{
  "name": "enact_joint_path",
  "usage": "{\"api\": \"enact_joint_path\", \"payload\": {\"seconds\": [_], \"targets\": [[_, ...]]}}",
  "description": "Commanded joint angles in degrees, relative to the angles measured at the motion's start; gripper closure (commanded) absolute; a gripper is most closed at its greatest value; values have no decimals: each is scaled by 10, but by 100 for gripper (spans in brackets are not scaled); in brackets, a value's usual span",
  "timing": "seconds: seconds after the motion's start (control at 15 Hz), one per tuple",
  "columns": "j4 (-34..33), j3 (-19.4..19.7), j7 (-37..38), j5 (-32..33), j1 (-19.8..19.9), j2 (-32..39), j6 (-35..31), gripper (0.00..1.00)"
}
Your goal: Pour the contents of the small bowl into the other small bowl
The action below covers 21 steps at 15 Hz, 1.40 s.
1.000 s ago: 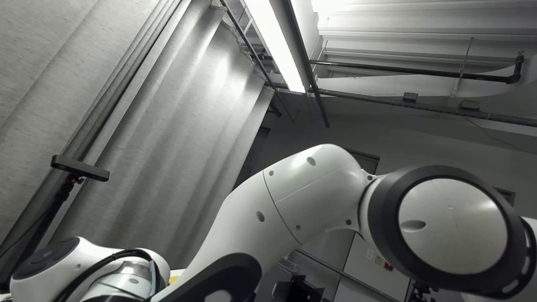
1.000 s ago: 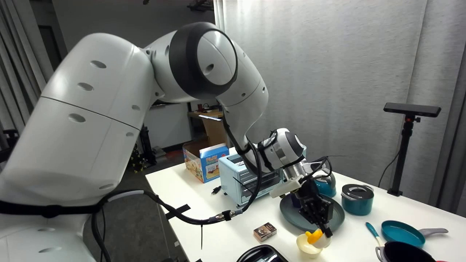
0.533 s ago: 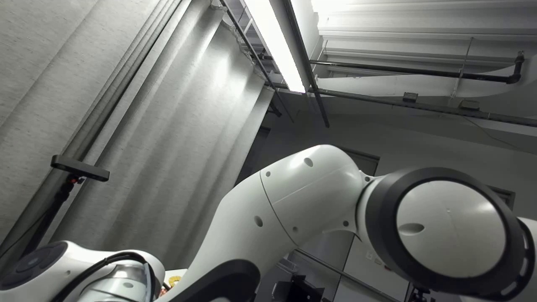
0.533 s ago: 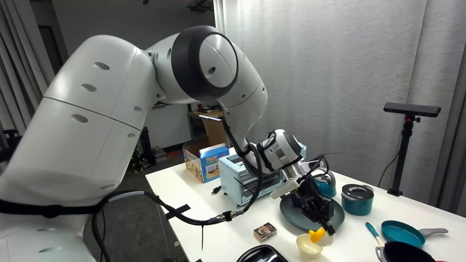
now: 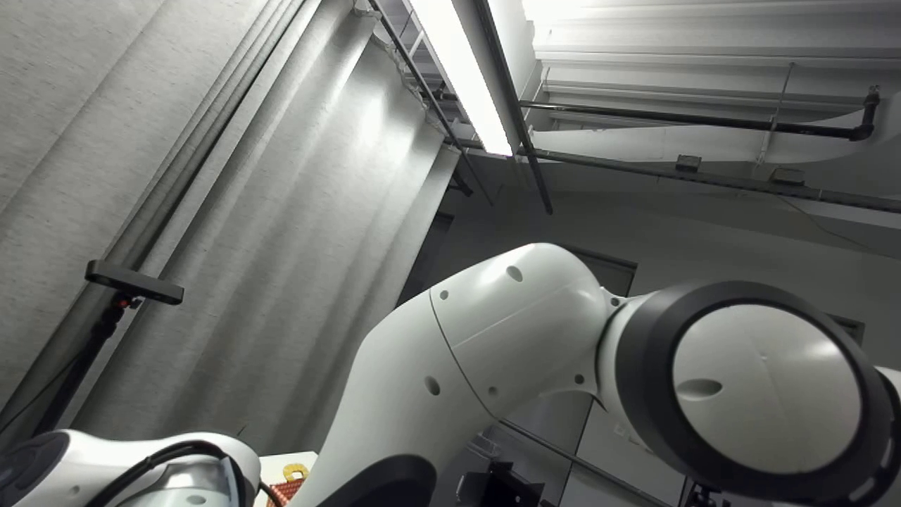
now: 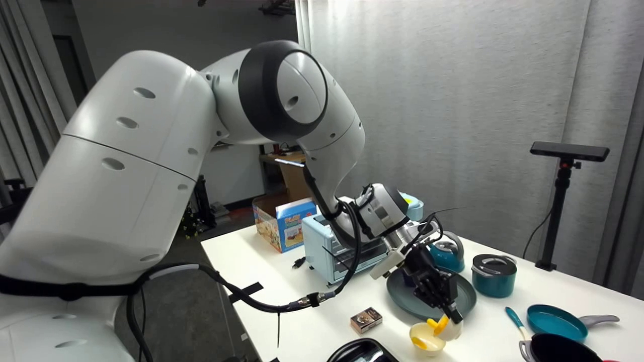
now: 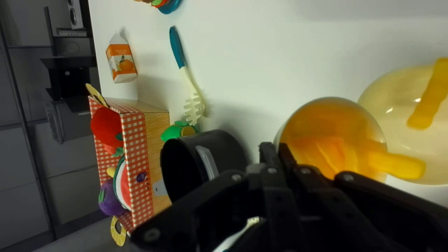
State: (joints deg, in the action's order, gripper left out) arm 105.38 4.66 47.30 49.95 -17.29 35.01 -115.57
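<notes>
My gripper (image 7: 277, 147) pinches the tilted bowl (image 7: 322, 115) by its rim, receiving bowl (image 7: 390, 96) just beyond, wrist-view right edge.

In an exterior view, 1 edge of the white counter (image 5: 272, 466) shows between 2 sections of the robot arm (image 5: 507, 338). Just inside it, a yellow ring-shaped piece (image 5: 295, 466) meets a red checked shape (image 5: 285, 491). Beyond that edge hangs a grey curtain (image 5: 303, 267); well above, 1 ceiling light (image 5: 464, 70) glows.
</notes>
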Motion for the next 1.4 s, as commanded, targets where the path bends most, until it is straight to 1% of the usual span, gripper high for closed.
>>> {"api": "enact_joint_path", "payload": {"seconds": [0.0,0.27,0.67,0.93,1.33], "targets": [[6,-10,31,26,1,-3,21,99],[10,-13,60,49,-5,-3,22,99],[18,-26,103,83,-2,-5,28,99],[29,-32,133,93,-2,-10,39,99],[36,-51,170,93,-6,-16,71,99]]}}
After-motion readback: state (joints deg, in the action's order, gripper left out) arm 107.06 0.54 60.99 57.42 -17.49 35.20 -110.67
